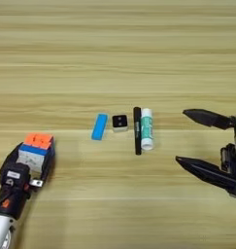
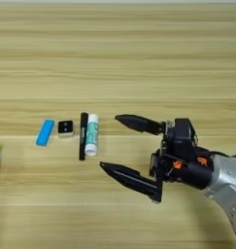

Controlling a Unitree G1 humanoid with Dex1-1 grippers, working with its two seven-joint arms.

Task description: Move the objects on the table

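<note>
At the lower left, my left gripper [image 1: 34, 158] is opening at the multicoloured puzzle cube [image 1: 37, 145], which shows its orange top with blue and white below. In a row at the table's middle lie a blue rectangular block [image 1: 99, 126], a small black-and-white cube [image 1: 120, 122], a black marker pen [image 1: 137, 130] and a white-and-green glue stick [image 1: 147, 128]. The marker and the glue stick lie side by side and touch. My right gripper [image 2: 109, 141] is wide open just right of the glue stick, its fingers pointing left with nothing between them.
The wooden table [image 1: 114, 48] fills the view, with bare planks across the far half and along the front. My right arm's body [image 2: 197, 168] reaches in from the lower right edge.
</note>
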